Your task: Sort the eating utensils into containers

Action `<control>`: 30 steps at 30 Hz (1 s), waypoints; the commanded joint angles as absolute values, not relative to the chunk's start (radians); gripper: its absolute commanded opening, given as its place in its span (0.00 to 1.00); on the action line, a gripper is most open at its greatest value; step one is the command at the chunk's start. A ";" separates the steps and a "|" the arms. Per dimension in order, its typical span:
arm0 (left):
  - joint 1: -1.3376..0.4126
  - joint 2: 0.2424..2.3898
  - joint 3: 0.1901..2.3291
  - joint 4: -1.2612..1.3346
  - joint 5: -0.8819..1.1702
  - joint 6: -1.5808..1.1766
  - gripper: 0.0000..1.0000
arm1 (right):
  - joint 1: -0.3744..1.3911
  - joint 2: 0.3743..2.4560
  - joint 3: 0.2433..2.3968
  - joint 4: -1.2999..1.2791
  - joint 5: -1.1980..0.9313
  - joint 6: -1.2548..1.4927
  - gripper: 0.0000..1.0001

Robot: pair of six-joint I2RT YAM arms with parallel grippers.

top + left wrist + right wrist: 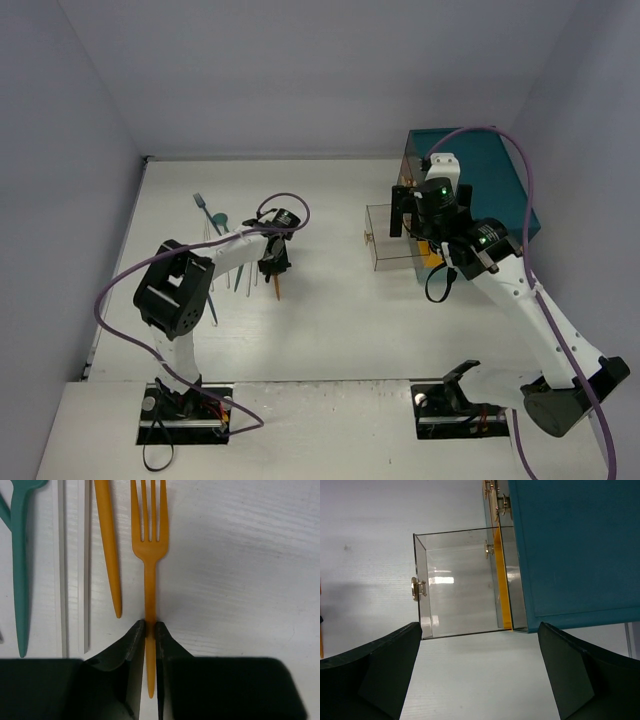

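An orange fork [149, 540] lies flat on the white table, tines pointing away from my left gripper [148, 630], which is shut on its handle. From above, the left gripper [273, 266] sits at the right end of a row of utensils, with the fork's orange end [277, 290] showing below it. Beside the fork lie an orange knife [110, 555], two clear utensils [86, 570] and a teal one [20, 570]. My right gripper [480, 630] is open and holds nothing, hovering over the near edge of a clear container [460, 580], which also shows from above [390, 240].
A large teal chest [490, 180] with a yellow band stands at the right, against the clear container. A teal fork [203, 205] and a teal spoon [219, 220] lie at the far end of the utensil row. The left wall is close to that row.
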State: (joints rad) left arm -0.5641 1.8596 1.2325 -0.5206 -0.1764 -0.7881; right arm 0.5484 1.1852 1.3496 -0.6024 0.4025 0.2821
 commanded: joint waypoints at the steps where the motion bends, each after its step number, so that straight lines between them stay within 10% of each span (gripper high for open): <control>1: -0.557 1.862 1.249 -0.512 -0.194 -0.772 0.03 | 0.540 1.141 1.339 -0.569 0.424 0.273 1.00; 16: -0.591 1.447 1.351 -0.374 -0.097 -0.494 0.00 | 0.523 1.105 1.321 -0.563 0.385 0.285 1.00; 30: -0.593 1.286 1.306 -0.085 0.154 -0.705 0.00 | 0.544 1.180 1.325 -0.303 -0.297 0.307 0.87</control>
State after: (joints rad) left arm -0.5884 1.3181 1.3098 -0.2501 0.0881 -0.5704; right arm 0.5259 1.1343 1.3201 -0.4802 -0.0636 0.2743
